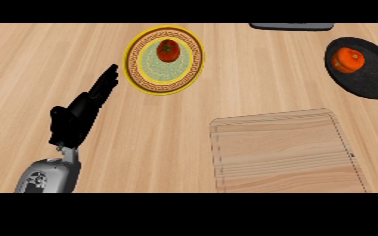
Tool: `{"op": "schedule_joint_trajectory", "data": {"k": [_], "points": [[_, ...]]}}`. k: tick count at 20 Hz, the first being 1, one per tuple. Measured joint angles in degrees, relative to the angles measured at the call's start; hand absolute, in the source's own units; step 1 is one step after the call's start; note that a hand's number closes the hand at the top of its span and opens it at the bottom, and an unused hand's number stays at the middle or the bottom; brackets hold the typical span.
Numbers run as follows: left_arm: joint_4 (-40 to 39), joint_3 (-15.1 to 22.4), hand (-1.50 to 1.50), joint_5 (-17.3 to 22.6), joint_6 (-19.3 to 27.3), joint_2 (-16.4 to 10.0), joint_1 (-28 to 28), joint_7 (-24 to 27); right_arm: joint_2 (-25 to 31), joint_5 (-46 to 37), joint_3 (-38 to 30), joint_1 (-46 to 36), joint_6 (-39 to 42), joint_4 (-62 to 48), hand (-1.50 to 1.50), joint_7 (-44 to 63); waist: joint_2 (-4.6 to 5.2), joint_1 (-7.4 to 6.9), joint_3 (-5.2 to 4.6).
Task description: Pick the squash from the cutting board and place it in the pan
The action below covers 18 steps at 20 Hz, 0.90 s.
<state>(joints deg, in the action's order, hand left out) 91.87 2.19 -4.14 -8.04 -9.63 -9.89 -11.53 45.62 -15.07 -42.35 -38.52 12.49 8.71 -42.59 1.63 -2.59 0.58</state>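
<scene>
Only one hand shows: the left hand [77, 115], low at the left of the head view on its grey forearm. Its fingers are straight and together, and it holds nothing. It looks like a hand at rest beside the work, not one busy with it. The right hand is out of sight.

The squash [348, 60], an orange-red round thing, lies far to the right of the hand and a little beyond it. It sits inside the dark pan [362, 82], which the view's right edge cuts off. The cutting board [284, 152] lies to the hand's right, nearer the robot than the pan, and nothing lies on it. From how things lie, I judge the placing is done, which would explain why the visible hand has nothing to hold.

Just beyond the fingertips stands a yellow-rimmed plate [129, 62] with a red vegetable [167, 51] on its green middle. It plays no part in the task and sits apart from the board and pan, so it need not be touched. A dark object [290, 26] shows at the counter's [44, 55] far edge, and I cannot tell what it is.

Counted: one hand, one squash, one pan, one cutting board, one plate, one red vegetable, one dark object.
</scene>
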Motion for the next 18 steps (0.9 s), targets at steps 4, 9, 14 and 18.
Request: {"op": "schedule_joint_trajectory", "data": {"k": [4,9,14,18], "points": [[-0.13,-0.32,0.00,0.03,-0.10,-0.12,0.12,-0.09,0.36,0.99,-0.78,3.50,3.23,0.21,-1.50,-4.51,-0.25,0.22,-0.07],[0.16,-0.21,0.00,-0.37,-0.02,0.00,0.81,0.11,-0.43,1.82,-1.17,6.86,3.96,0.52,-1.50,-6.67,-0.51,0.44,-0.13],[0.33,-0.94,0.00,-0.07,-0.11,-0.18,0.77,-0.61,-1.35,2.29,-1.02,10.26,3.94,1.41,-1.50,-8.51,-0.72,0.74,-0.16],[-0.38,-0.57,0.00,-0.80,0.29,0.39,0.64,-0.39,-2.49,2.67,-0.80,12.84,3.20,2.08,-1.50,-9.90,-0.85,1.10,-0.21]]}}
